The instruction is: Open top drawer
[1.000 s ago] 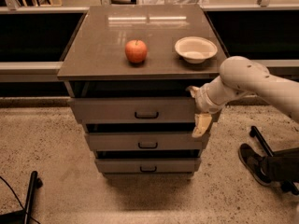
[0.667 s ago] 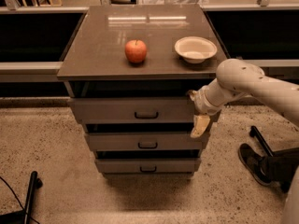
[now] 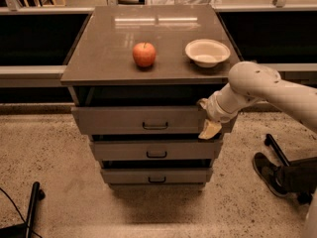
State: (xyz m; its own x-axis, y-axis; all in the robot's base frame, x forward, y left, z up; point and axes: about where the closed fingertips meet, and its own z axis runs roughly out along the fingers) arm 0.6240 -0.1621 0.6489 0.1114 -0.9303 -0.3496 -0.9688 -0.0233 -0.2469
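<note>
The top drawer point(image 3: 129, 120) is the widest grey front of three, just under the brown cabinet top point(image 3: 104, 58). Its small dark loop handle point(image 3: 155, 126) sits at the middle. A dark gap shows between the cabinet top and the drawer front. My gripper point(image 3: 209, 125) is at the right end of the top drawer front, at or touching its right edge, well to the right of the handle. The white arm point(image 3: 267, 90) reaches in from the right. The inside of the drawer is hidden.
A red apple point(image 3: 144, 54) and a white bowl point(image 3: 207, 52) sit on the cabinet top. Two narrower drawers point(image 3: 156, 150) point(image 3: 156, 175) lie below. A dark wheeled base point(image 3: 285, 175) stands on the floor at right, and a black pole point(image 3: 30, 207) at lower left.
The arm's elbow has shifted slightly left and the gripper has stayed at the drawer's right end. The drawer front has slid slightly outward.
</note>
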